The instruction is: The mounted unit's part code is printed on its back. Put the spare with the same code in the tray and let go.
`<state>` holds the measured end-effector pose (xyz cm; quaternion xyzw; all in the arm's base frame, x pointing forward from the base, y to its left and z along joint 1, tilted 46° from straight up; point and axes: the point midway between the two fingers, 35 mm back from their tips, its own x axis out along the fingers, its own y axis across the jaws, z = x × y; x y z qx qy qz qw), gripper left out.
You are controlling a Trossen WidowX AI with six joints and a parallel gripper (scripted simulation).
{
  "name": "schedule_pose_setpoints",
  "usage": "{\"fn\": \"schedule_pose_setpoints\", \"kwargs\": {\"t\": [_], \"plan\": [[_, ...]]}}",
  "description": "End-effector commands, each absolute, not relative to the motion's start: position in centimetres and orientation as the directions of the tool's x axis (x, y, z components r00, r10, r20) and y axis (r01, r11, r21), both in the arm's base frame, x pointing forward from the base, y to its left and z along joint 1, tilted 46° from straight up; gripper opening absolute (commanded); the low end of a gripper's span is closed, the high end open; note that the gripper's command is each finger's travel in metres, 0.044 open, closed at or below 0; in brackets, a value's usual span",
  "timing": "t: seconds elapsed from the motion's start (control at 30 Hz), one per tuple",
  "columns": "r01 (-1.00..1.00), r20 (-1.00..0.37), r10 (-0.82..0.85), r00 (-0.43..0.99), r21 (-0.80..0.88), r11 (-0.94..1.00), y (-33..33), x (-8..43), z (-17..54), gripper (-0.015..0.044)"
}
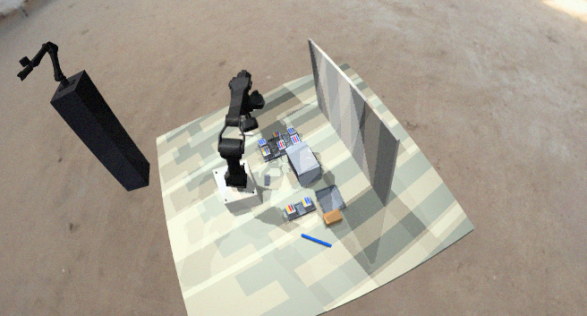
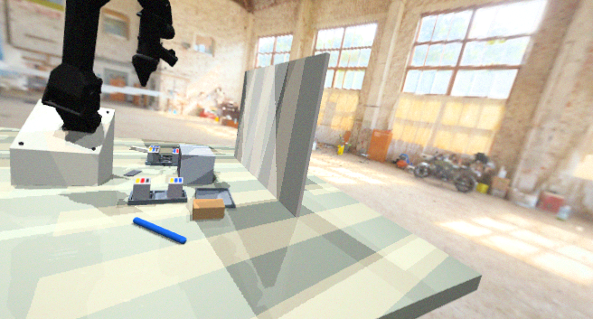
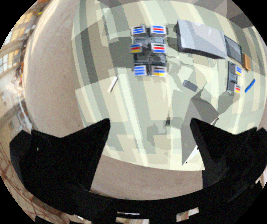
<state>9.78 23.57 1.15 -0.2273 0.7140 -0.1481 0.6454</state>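
Note:
My gripper [image 1: 255,113] [image 2: 158,71] [image 3: 152,122] is open and empty, high above the table on the side of the six-unit rack. The dark rack [image 1: 274,158] [image 2: 158,163] [image 3: 149,59] holds several small units with striped coloured labels. A smaller rack [image 1: 299,210] [image 2: 158,201] [image 3: 231,76] holds a unit with a yellow, red and dark label [image 1: 290,209] [image 2: 142,190] and one with a yellow and blue label [image 1: 307,202] [image 2: 175,190]. The shallow grey tray [image 1: 331,199] [image 2: 214,194] [image 3: 233,48] is empty. Which unit is the mounted one, and its back code, I cannot tell.
A grey box [image 1: 304,163] [image 2: 197,166] [image 3: 201,39] stands between rack and tray. A tall panel [image 1: 358,119] [image 2: 282,134] rises behind. An orange block [image 1: 333,217] [image 2: 208,209] sits beside the tray, near a blue rod [image 1: 316,240] [image 2: 159,230]. A white stick [image 3: 113,83] lies near the six-unit rack.

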Motion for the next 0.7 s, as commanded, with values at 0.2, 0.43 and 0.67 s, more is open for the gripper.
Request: {"fn": "schedule_pose_setpoints", "kwargs": {"t": [0.2,0.43,0.67], "plan": [[-0.131,-0.808,-0.588,0.035,-0.587,0.799,20.0,25.9,1.2,0.044],[-0.128,-0.731,-0.68,0.049,-0.68,0.722,13.1,35.0,1.7,0.044],[-0.135,-0.705,-0.707,0.045,-0.706,0.695,11.0,36.8,1.9,0.044]]}}
